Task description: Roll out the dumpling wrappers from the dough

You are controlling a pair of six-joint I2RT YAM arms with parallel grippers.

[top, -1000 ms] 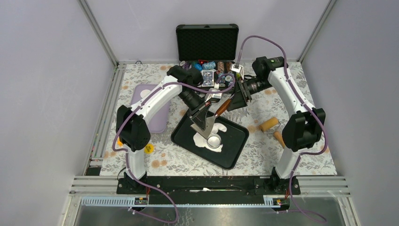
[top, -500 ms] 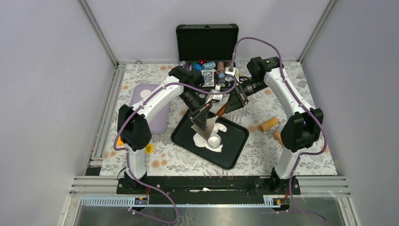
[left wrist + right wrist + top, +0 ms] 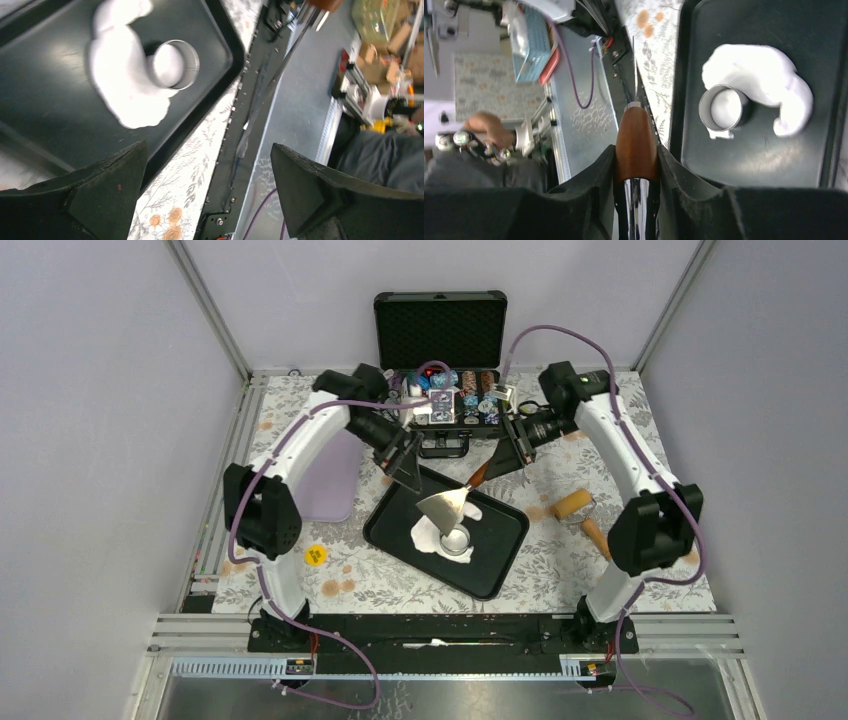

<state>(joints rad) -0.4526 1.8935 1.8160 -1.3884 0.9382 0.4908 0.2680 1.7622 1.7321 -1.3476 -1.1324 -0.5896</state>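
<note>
Now our right pincer (image 3: 636,157) clamps the scraper (image 3: 445,508) by its wooden handle; ahead of it lie the dough (image 3: 764,80) and the ring cutter (image 3: 723,111), a dumpling wrapper (image 3: 725,107) inside the ring. Our left pincer (image 3: 207,150) gapes wide and empty, the dough beyond it. We fear a steep blade could gouge the wrapper or shove the ring into the tray (image 3: 749,165) lip. Bare tray beside the dough leaves us sliding room.
</note>
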